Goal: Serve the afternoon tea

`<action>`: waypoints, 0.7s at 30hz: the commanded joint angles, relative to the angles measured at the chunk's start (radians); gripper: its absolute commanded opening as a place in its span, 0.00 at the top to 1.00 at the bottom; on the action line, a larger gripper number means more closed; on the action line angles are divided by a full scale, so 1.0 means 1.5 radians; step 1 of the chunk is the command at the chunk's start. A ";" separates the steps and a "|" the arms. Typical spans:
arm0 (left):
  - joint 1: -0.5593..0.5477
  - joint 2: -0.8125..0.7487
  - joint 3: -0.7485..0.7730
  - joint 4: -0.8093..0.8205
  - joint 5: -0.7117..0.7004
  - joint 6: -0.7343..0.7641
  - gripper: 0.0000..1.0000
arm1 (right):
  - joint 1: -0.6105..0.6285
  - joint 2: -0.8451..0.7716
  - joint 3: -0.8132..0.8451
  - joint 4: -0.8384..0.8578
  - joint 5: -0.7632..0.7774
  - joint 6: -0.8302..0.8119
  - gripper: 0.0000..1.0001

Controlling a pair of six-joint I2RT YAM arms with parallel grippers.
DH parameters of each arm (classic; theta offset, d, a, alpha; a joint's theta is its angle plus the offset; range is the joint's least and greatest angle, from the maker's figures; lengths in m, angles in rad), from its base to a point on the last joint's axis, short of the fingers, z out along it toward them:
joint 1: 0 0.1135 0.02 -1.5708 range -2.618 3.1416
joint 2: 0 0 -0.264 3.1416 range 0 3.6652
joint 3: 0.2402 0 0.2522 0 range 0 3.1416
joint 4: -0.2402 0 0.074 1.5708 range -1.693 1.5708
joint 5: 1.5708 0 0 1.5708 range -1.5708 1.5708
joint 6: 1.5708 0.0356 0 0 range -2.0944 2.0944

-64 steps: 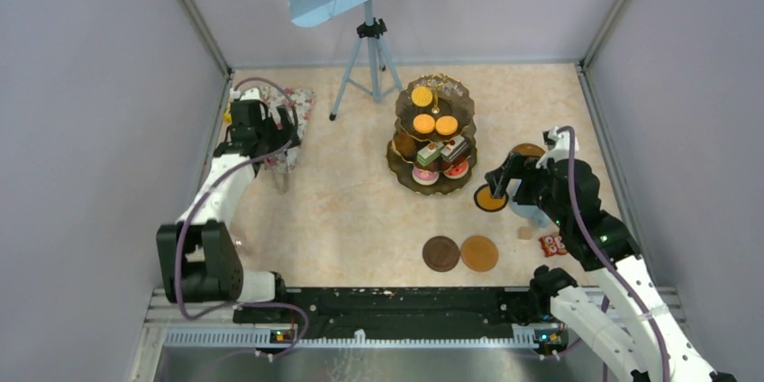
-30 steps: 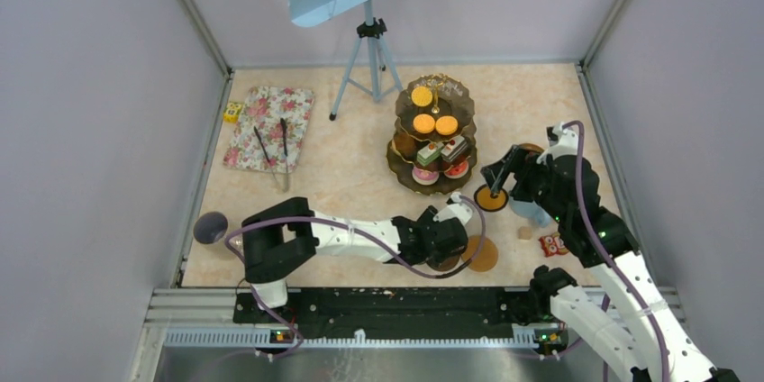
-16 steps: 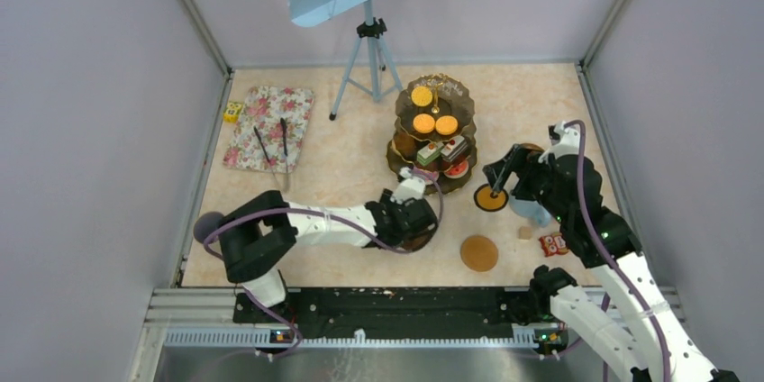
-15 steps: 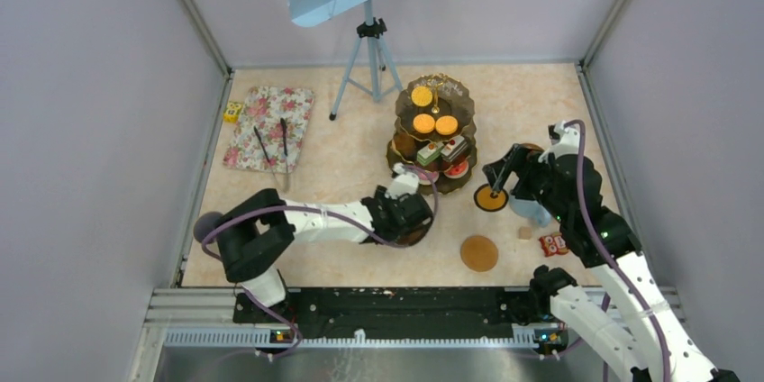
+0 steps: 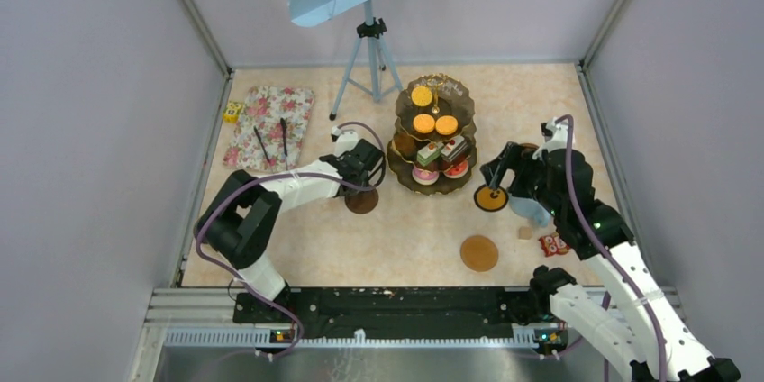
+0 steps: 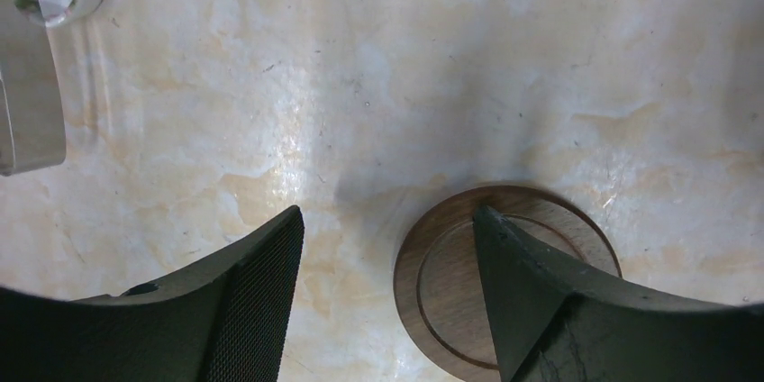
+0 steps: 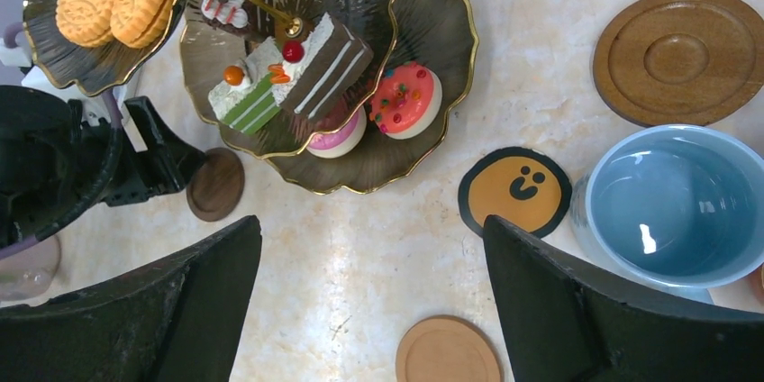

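Since half a second ago the left arm has swung from 6 o'clock of the dark three-tier scalloped gold-rimmed stand [image 7: 446,40] round to its 8 o'clock, and the dark brown round wooden coaster [image 5: 362,201] has travelled with it. That coaster now lies flat on the marbled table, just beside the stand. The left gripper [image 6: 387,215] hangs over it with its jaws spread, gripping nothing. The right gripper [image 7: 371,224] hovers at the stand's 4 o'clock, jaws wide and empty, near the large light blue mug [image 7: 671,202]. This looks like the coaster-laying step, with this one just set down. The next move probably calls for a straight lift, so the coaster isn't dragged, then a reach for the lighter brown round coaster [image 5: 478,253] at 5 o'clock. One left finger covers part of the dark coaster, so I cannot tell whether it touches it. The right arm hides most of the blue mug from above, and I cannot make out the other mugs.
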 commanded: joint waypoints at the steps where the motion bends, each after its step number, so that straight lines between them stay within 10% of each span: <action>1: 0.007 0.033 0.020 -0.041 0.020 0.037 0.25 | 0.008 0.004 0.022 0.025 0.024 -0.013 0.09; 21: 0.006 -0.283 0.071 0.063 0.154 0.251 0.01 | 0.007 0.122 0.120 -0.008 0.153 -0.081 0.09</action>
